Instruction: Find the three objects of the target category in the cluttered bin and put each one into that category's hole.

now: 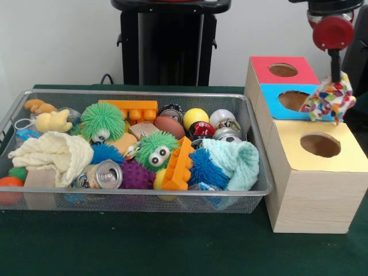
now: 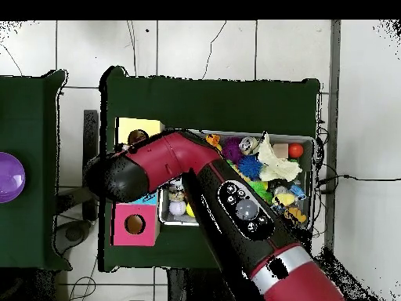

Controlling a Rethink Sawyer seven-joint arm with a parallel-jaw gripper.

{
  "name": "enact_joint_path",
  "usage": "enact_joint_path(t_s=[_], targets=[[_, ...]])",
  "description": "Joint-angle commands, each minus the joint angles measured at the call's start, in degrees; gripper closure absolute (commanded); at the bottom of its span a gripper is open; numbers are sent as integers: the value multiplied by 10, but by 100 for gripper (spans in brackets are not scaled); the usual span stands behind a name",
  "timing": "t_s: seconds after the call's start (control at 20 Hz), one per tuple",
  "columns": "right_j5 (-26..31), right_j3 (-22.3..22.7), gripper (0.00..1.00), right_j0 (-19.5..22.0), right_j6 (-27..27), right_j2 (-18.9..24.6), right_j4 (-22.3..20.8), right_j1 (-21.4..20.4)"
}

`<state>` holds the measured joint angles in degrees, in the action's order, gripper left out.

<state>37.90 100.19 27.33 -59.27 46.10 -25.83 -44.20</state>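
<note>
My gripper (image 1: 335, 79) hangs at the right of the front view, shut on a white snack packet (image 1: 329, 99) with many-coloured patches. The packet dangles over the right edge of the blue-surrounded hole (image 1: 293, 100), just behind the yellow-surrounded hole (image 1: 320, 145) of the pale wooden box (image 1: 310, 195). The wire mesh bin (image 1: 144, 92) lies to the left, full of clutter; I cannot make out other packets in it. In the overhead view my arm (image 2: 180, 168) covers the gripper and packet; the yellow hole (image 2: 138, 136) and the bin (image 2: 313, 143) show beside it.
The red-surrounded hole (image 1: 283, 70) is farthest back. In the bin lie a silver can (image 1: 106, 174), green (image 1: 102, 119), purple (image 1: 137, 175) and blue (image 1: 206, 168) spiky balls, orange bricks (image 1: 179, 165), a cream cloth (image 1: 54, 154) and a mint cloth (image 1: 237, 162).
</note>
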Motion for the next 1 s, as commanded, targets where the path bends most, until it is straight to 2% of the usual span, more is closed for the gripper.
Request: enact_joint_path(t_s=[0.05, 0.5, 1.0], targets=[[-62, -45, 100, -10, -114, -70, -21, 42], [-68, -69, 100, -18, -88, -94, -9, 40], [-65, -84, 100, -4, -58, -89, -5, 45]])
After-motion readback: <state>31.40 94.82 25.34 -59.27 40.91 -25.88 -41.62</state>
